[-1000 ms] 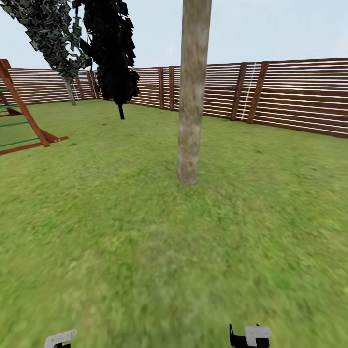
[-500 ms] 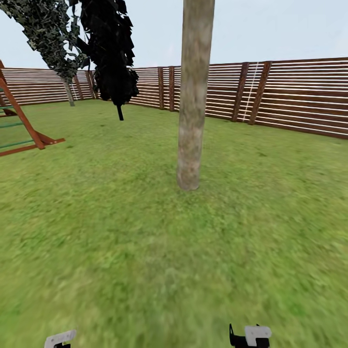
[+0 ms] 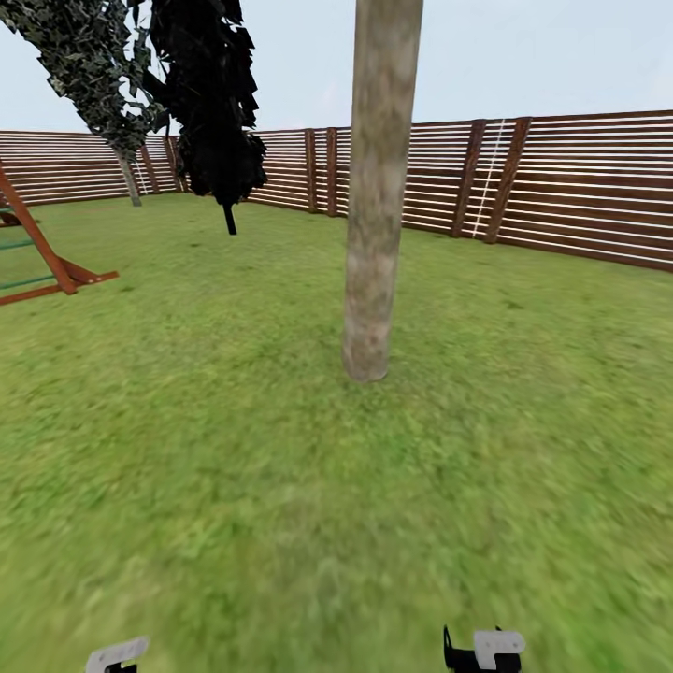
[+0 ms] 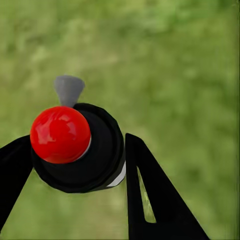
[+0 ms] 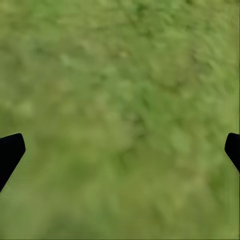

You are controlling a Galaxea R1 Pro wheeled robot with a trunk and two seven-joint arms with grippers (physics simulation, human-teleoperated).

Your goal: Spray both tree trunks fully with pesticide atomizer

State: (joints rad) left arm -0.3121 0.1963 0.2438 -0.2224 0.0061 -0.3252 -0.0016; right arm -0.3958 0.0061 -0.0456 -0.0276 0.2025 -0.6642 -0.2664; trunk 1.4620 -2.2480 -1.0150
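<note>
Item, my left gripper (image 4: 75, 155): clenched on the pesticide atomizer (image 4: 77, 147), black body wedged between the two fingers, red cap toward the wrist camera, grey nozzle (image 4: 68, 89) pointing out past the fingertips over the floor (image 4: 175, 65).

Item, tree trunk (image 3: 379, 187): upright, long axis vertical, dead ahead in the head view and well apart from both arms. I judge the nozzle must be raised off the grass and aimed forward at it; the atomizer-bearing left arm is the one to do it.

Item, right gripper (image 5: 120, 150): fingers spread wide, nothing between them.

Change since a second ago: the trunk sits larger and lower in the head view, fence (image 3: 579, 187) and wooden frame (image 3: 42, 252) shifted with it, so I am rolling closer.
</note>
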